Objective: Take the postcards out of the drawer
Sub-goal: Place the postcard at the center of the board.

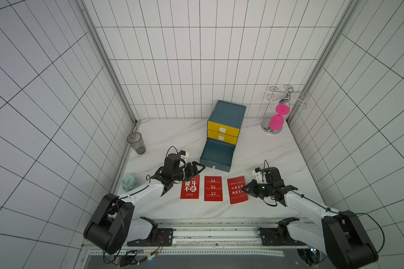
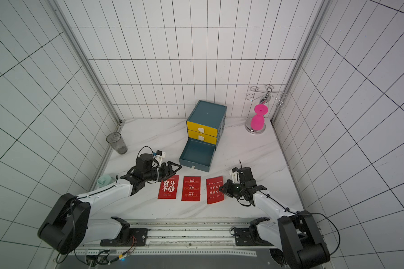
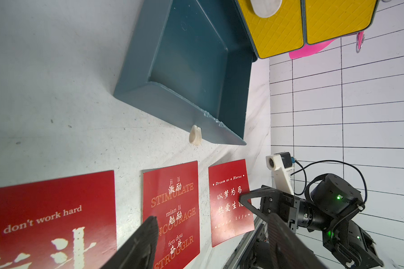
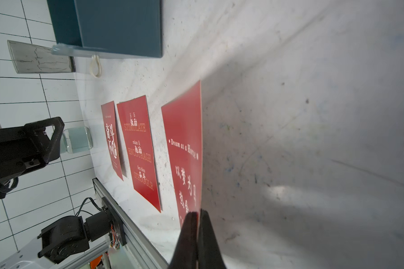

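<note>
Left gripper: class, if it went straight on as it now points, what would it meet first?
Probably the front wall of the open drawer, near its handle; how high the left gripper sits is unclear.

1. Open table (image 1: 273, 160) right of the pulled-out drawer (image 1: 218, 153), up to the wall (image 1: 331, 144).
2. Blocked at the back by the cabinet (image 1: 228, 114) and, in the corner, the glass rack (image 1: 266, 129).
3. Narrowed on the left by the tumbler (image 1: 137, 144) and mint cup (image 1: 128, 182).
4. Slim gaps only between the three flat postcards (image 1: 213, 188).

In a top view the right gripper (image 1: 243, 187) hid the last characters of the rightmost postcard (image 1: 233, 193) (its bottom line was blurred).
</note>
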Motion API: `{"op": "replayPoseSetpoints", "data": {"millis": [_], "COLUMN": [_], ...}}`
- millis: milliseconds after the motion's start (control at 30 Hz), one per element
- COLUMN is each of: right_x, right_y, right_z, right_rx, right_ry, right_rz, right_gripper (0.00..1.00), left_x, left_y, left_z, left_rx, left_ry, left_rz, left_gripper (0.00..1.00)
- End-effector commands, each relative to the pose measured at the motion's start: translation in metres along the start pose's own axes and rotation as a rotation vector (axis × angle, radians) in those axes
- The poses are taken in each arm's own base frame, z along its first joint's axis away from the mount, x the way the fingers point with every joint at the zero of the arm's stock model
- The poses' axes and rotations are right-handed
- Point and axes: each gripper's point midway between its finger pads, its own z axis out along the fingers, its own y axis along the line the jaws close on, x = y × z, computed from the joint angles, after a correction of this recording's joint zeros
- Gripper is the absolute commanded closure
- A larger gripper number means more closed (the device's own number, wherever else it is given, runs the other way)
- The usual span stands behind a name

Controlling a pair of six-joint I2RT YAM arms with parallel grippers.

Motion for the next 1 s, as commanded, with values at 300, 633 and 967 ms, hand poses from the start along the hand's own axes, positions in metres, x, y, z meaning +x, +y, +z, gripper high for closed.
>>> {"op": "replayPoseSetpoints", "data": {"millis": [300,633,967], "right_x": [-0.002,-0.002,-0.003], "right_y": [-0.019,-0.025,-0.030], "right_z": [0.004,-0.006,-0.020], "right_rx": [0.081,0.175,0.264], "right_ry": [-0.048,-0.035,-0.034], "right_rz": [0.008,-0.008,-0.014], "right_gripper": [0.77,0.63,0.56], "left_x": [-0.004,-0.005,-0.016], "left_y": [-0.004,-0.002,0.000], "left_z": [0.000,0.000,0.003], "left_rx": [0.008,-0.009,-0.067], "left_ry": [0.000,-0.004,-0.015], "left_rz": [0.005,0.010,0.058], "left_gripper": [0.26,0.26,0.26]}}
